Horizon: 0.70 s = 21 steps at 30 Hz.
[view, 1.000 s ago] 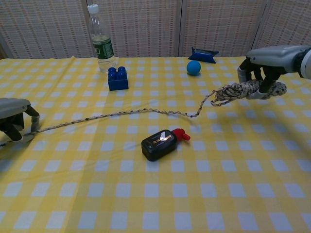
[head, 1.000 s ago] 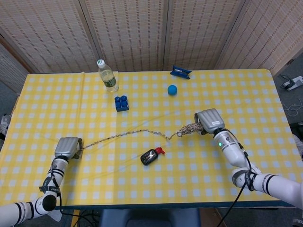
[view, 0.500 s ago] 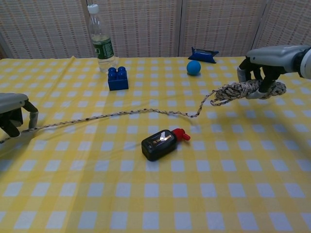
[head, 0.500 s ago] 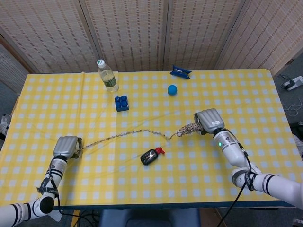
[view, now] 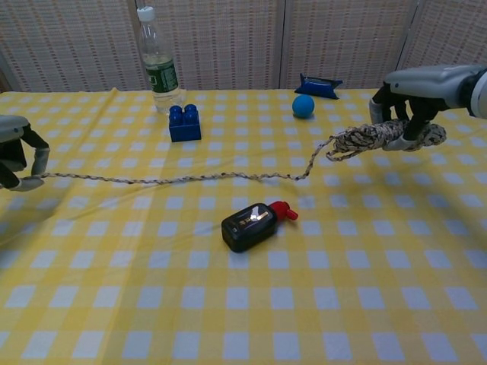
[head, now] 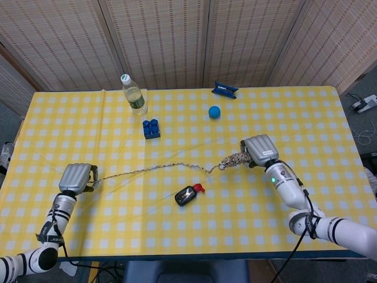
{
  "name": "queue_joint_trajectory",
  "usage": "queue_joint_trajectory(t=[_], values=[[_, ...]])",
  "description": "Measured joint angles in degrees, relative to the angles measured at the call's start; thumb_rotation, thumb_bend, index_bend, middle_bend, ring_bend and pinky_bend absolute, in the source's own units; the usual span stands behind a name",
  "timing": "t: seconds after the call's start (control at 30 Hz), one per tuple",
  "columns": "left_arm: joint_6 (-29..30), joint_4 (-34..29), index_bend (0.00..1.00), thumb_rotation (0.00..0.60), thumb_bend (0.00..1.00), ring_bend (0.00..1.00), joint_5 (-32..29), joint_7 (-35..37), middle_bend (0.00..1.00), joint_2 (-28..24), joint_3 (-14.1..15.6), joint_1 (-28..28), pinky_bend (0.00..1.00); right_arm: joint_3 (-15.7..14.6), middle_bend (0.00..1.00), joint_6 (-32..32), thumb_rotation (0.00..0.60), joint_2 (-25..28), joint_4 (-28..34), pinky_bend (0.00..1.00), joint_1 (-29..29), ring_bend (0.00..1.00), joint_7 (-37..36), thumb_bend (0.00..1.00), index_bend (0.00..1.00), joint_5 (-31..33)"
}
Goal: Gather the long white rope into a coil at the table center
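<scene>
Right hand [view: 415,103] grips bunched rope [view: 190,179], chest view.

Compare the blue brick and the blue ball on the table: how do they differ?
The blue brick is blocky with studs on top, while the blue ball is round and smooth. The brick is a darker, deeper blue; the ball is lighter. The brick sits just in front of the water bottle, while the ball sits near the dark blue packet. Both rest on the checked tablecloth, beyond the rope and untouched by either hand.
</scene>
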<state>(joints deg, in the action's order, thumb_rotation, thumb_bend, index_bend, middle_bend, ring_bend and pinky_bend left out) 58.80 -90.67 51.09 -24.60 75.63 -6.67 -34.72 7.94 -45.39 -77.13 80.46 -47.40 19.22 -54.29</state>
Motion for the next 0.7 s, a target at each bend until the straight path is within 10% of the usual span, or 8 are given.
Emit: queue_joint_trajectory(t=[0.7], values=[[-2.7,-15.5,0.78,0.600,0.37,1.00,9.7,21.0,1.00,-16.1,-7.9,0.3,1.00,3.9,0.64,-4.2,0.600,-4.2,2.5,0.59,-2.7,0.55,1.0,0.48,0.71,-0.8]])
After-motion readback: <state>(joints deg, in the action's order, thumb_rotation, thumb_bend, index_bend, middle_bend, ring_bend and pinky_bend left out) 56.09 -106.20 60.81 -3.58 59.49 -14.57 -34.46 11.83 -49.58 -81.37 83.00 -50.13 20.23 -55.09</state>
